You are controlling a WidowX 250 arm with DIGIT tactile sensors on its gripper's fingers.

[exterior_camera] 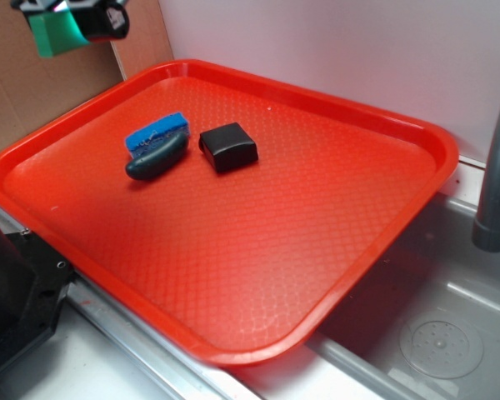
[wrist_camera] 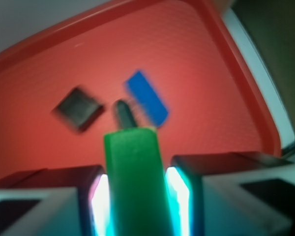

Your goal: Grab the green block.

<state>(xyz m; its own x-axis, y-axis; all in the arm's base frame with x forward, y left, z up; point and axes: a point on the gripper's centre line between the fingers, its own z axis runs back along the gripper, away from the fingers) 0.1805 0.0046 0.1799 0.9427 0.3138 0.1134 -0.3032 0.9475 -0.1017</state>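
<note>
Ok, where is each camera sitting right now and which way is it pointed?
Exterior: off the tray's near side, raised, looking down and across the red tray toward the wall; the gripper holding the green block shows at top left, lifted above the tray.
Wrist: on the arm, looking down past its own fingers, shut on the green block, onto the tray.
Shared: both show the blue sponge, the dark green oblong object and the black box.

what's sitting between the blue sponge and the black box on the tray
Only bare red tray between the blue sponge and black box in the exterior view; the dark green object lies along the sponge's front.
</note>
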